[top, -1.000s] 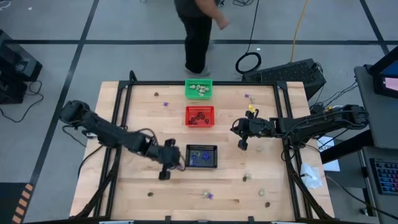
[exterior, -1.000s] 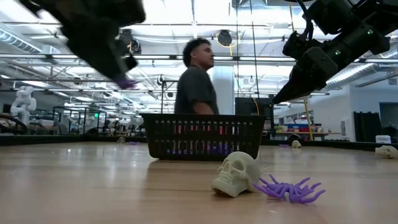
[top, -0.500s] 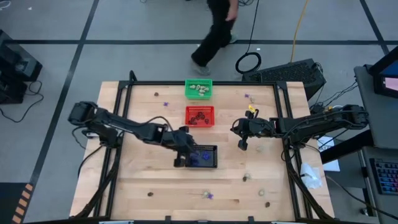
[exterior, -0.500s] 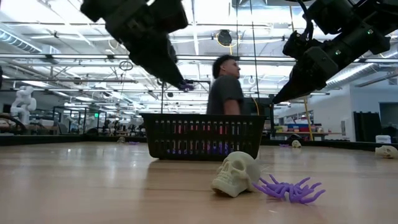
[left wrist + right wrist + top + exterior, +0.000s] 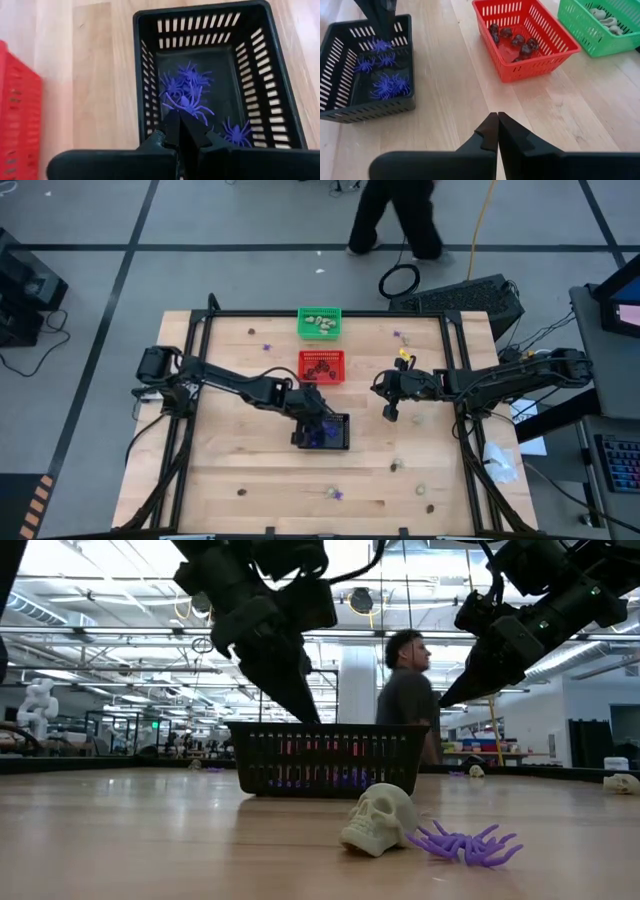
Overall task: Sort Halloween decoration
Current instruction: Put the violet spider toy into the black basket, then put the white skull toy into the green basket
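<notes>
- Wooden bench [image 5: 230,470] w/ green basket [image 5: 320,324], red basket [image 5: 321,367], black basket [image 5: 326,431].
- Left hand [image 5: 179,119] shut on a purple spider, over black basket's purple spiders [image 5: 186,92].
- Right hand [image 5: 497,120] shut, empty, raised right of red basket.
- Skull [image 5: 378,819] + spider [image 5: 466,843] lie loose on bench.

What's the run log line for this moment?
left end effector: shut, over black basket | right end effector: shut, waiting above table | purple spiders: in black basket

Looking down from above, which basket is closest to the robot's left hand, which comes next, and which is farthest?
From the left hand:
1. Black basket: right under the hand, mid-table.
2. Red basket: next, toward the far edge.
3. Green basket: farthest, at the far edge.
</notes>
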Action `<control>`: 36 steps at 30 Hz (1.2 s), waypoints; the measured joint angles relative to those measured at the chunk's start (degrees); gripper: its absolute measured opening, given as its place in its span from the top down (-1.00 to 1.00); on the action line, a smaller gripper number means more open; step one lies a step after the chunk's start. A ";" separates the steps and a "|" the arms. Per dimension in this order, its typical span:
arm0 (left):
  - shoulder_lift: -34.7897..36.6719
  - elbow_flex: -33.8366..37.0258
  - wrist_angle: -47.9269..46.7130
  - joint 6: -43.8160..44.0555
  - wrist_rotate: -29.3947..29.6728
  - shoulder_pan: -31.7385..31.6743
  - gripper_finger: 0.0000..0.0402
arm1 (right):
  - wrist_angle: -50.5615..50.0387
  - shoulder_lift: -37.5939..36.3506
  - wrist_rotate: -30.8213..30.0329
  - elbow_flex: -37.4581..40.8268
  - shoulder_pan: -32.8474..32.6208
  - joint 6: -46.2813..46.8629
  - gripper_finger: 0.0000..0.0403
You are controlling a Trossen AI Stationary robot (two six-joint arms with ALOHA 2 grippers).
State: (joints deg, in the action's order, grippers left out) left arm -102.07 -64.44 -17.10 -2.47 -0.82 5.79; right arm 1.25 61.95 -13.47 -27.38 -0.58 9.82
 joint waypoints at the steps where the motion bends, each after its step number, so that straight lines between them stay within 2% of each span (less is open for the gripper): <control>1: -0.34 -0.05 0.04 0.01 -0.52 -0.11 1.00 | 0.00 0.00 0.00 0.00 0.00 0.00 1.00; 10: -1.84 0.01 0.21 0.16 -1.07 -0.03 1.00 | 0.11 0.00 0.04 0.00 0.00 0.96 1.00; 17: 0.29 0.04 0.02 0.05 -1.05 -0.03 0.99 | 0.32 0.00 0.09 0.00 -1.11 1.31 1.00; 20: 1.58 0.04 -0.04 -0.91 -1.05 -0.03 0.90 | 0.20 0.00 0.07 0.00 -1.94 1.37 1.00; 26: 2.81 0.04 -0.03 -1.35 -1.58 -0.03 0.57 | 0.21 0.00 0.07 0.00 -3.93 1.63 1.00; 28: 2.81 0.04 -0.01 -2.12 -2.15 0.26 0.54 | 0.20 0.00 0.07 0.00 -5.01 2.33 1.00; 31: 2.84 0.09 2.07 -5.04 -1.94 2.00 0.62 | -0.55 0.00 0.07 -0.07 -7.71 4.20 1.00; 36: 3.91 1.89 9.61 -6.95 -1.93 5.43 0.93 | -11.02 0.00 -0.24 -3.43 -14.06 12.96 1.00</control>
State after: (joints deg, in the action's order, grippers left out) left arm -98.17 -62.55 -7.49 -9.41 -2.75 11.22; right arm -9.78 61.95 -13.72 -30.81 -14.64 22.78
